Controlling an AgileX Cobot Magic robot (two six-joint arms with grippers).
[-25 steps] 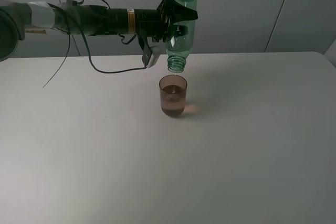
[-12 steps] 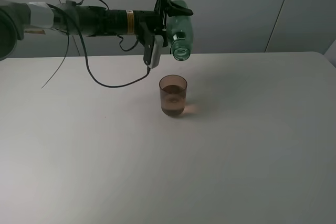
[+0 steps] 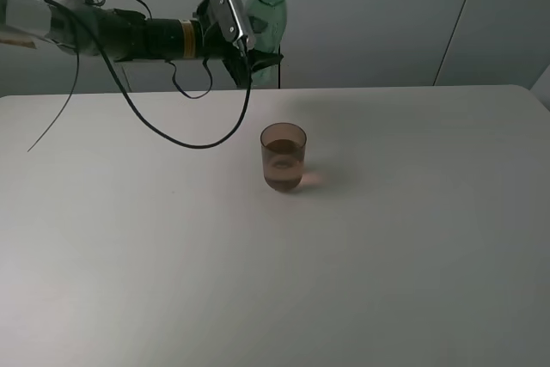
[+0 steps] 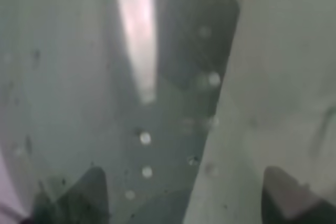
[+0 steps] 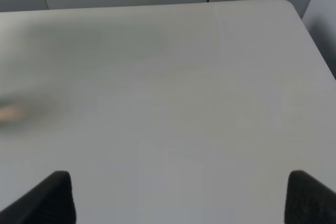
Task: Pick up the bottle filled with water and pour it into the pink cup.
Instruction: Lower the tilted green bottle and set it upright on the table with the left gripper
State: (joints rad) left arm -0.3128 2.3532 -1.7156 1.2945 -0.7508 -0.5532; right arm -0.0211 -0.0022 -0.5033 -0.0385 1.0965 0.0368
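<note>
Bottle has tipped back upright, neck up.

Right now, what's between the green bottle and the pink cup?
Nothing: the exterior high view shows only bare table between the green bottle and the pink cup; a black cable hangs just left.

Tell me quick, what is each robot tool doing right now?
The left tool is closed on the bottle.
The right tool is open and holds nothing.
</note>
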